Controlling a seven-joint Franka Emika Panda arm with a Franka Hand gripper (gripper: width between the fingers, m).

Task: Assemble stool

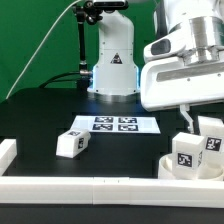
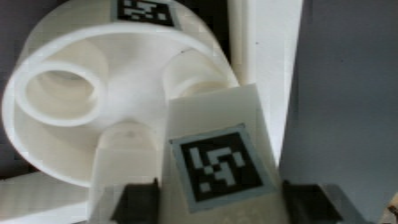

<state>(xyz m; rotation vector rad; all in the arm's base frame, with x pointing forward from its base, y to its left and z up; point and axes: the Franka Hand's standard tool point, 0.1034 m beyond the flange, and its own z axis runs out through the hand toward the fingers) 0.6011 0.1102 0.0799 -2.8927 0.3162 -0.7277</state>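
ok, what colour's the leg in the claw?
White leg with a black-and-white square tag, held in the claw; clearest in the wrist view.

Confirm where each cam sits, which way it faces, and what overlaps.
Exterior view: off the arm, apparently across the table from the robot base, facing it over the border rail and marker board; base and white wrist show.
Wrist view: on the wrist, looking past the gripper at the held leg and seat; only fingertips show.
Shared: the seat and the held leg.
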